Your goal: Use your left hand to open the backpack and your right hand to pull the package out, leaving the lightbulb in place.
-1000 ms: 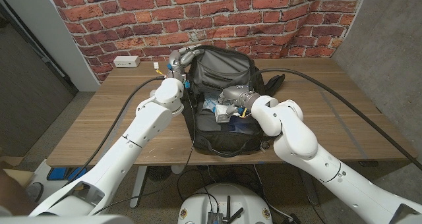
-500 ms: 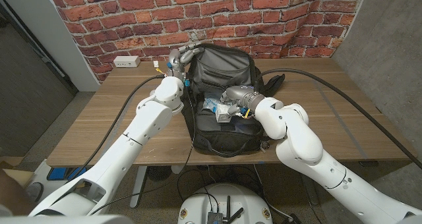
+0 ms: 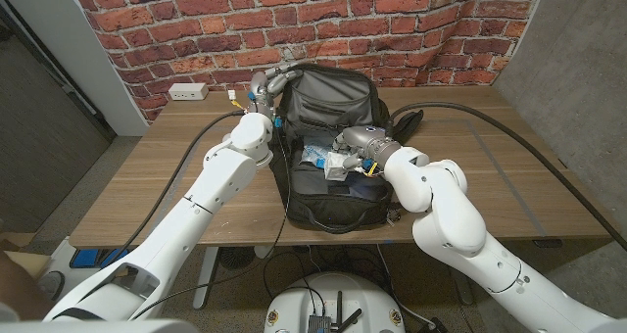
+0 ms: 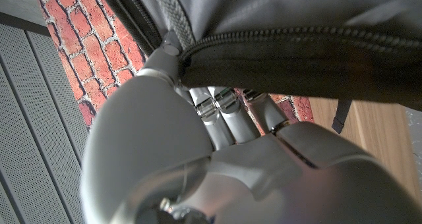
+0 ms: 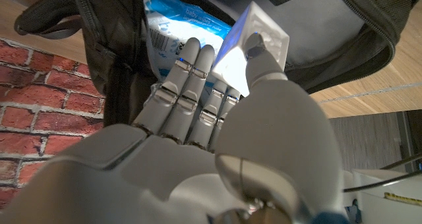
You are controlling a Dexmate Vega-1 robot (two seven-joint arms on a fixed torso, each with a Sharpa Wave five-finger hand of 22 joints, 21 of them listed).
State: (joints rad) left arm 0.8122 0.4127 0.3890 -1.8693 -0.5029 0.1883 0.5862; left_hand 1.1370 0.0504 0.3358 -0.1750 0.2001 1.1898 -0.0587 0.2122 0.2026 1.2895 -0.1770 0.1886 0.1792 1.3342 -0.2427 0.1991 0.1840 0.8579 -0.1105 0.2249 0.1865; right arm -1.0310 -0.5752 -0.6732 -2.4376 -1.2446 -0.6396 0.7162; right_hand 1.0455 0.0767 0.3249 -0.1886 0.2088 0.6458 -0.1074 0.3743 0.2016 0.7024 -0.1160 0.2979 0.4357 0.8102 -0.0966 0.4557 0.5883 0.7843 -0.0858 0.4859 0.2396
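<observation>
A black backpack (image 3: 333,98) lies open in the middle of the table. My left hand (image 3: 269,83) grips the raised flap's zipper edge (image 4: 297,46) at the bag's far left corner, fingers (image 4: 217,112) curled under it. Inside the bag lie a blue-and-white plastic package (image 3: 313,156) and a small white box (image 3: 336,170). My right hand (image 3: 355,142) reaches into the opening. In the right wrist view its fingers (image 5: 191,72) stretch over the package (image 5: 165,26), and the white box (image 5: 264,26) sits pinched between them and the thumb.
A white power strip (image 3: 186,91) lies at the table's back left by the brick wall. A thick black cable (image 3: 490,127) runs across the right side of the wooden table (image 3: 157,176). A backpack strap (image 3: 407,122) trails to the right of the bag.
My right arm has shifted a little to the right, and the hand has stayed at about the same depth in the opening. The left hand keeps its hold on the flap; the box and package have not visibly moved.
</observation>
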